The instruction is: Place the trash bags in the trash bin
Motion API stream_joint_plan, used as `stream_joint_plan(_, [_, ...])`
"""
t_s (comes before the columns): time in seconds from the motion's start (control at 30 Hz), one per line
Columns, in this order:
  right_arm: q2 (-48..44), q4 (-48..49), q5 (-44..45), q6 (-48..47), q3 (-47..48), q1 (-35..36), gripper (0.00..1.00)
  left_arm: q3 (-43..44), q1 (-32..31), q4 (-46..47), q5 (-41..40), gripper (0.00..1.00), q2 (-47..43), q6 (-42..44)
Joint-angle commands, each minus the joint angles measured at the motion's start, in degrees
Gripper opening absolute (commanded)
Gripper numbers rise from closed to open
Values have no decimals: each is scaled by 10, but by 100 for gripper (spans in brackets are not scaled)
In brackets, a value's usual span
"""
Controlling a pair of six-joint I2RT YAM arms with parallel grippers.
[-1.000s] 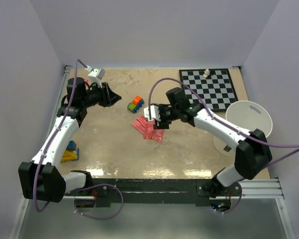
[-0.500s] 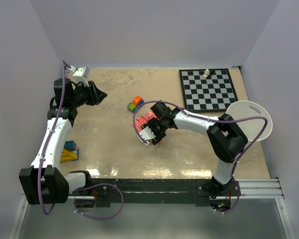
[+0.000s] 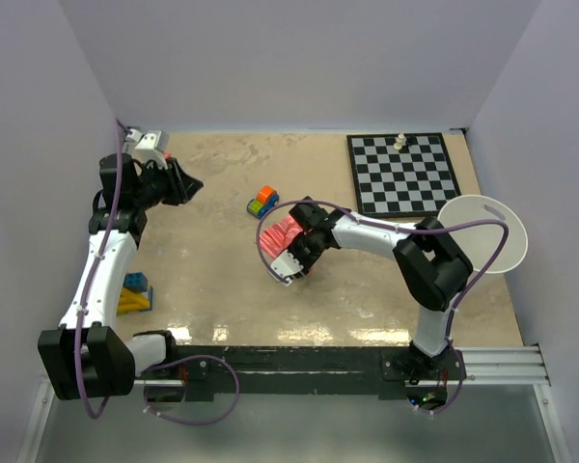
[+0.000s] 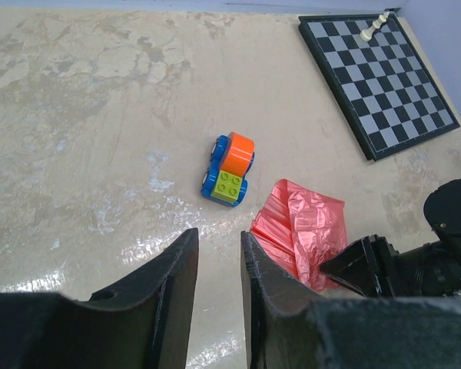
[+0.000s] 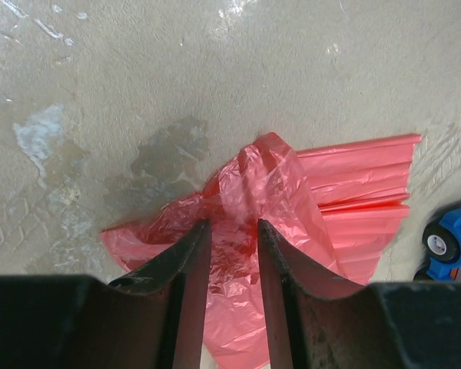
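Note:
The trash bags (image 3: 282,234) are one crumpled red-pink film sheet lying mid-table, also seen in the left wrist view (image 4: 303,231). My right gripper (image 3: 296,249) points down onto it. In its wrist view the gripper (image 5: 232,224) has its jaws a narrow gap apart, straddling a raised fold of the bag (image 5: 292,200), with film filling the gap. The trash bin (image 3: 482,207), a white round bucket, stands at the right edge. My left gripper (image 3: 195,183) hovers far left above bare table. Its jaws (image 4: 219,234) are open with nothing between them.
A small blue, orange and green toy car (image 3: 262,202) sits just beyond the bag. A checkerboard (image 3: 402,174) with one white chess piece (image 3: 399,142) lies at the back right. Coloured blocks (image 3: 135,294) rest beside the left arm.
My right gripper swung down onto the bag and its jaws narrowed around a fold. The left gripper drew back toward the far left corner.

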Motion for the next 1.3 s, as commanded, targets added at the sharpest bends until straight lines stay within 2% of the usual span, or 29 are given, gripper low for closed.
stream_joint_plan(0.0, [4,-9,-17,-3,24,5,34,0,7,22,11,33,0,-9])
stream_joint_plan(0.3, [33,-10,-21,39,36,12,33,-7,9,23,18,33,1,-6])
stream_joint_plan(0.37, [41,-15,-20,41,38,12,27,-11,9,26,21,33,2,-8])
stream_joint_plan(0.53, [44,-19,-34,65,46,12,1,-17,9,33,29,33,2,-8])
stream_joint_plan(0.67, [-2,-19,-64,106,57,5,0,-28,9,45,50,33,3,-13])
stream_joint_plan(0.73, [-35,-18,-91,167,88,-7,0,-45,9,58,80,32,3,-21])
stream_joint_plan(0.83, [-75,3,-122,273,133,-27,0,-78,7,110,176,33,2,-42])
stream_joint_plan(0.9, [-99,53,-122,378,147,-38,0,-100,5,183,244,32,0,-78])
stream_joint_plan(0.97, [-121,101,-128,457,151,-50,0,-108,-6,232,280,33,-2,-101])
stream_joint_plan(1.13, [-162,241,-81,607,140,-52,0,-107,-61,354,311,42,10,-187])
stream_joint_plan(1.27, [-162,270,-67,648,155,-50,0,-86,-89,417,303,53,37,-243])
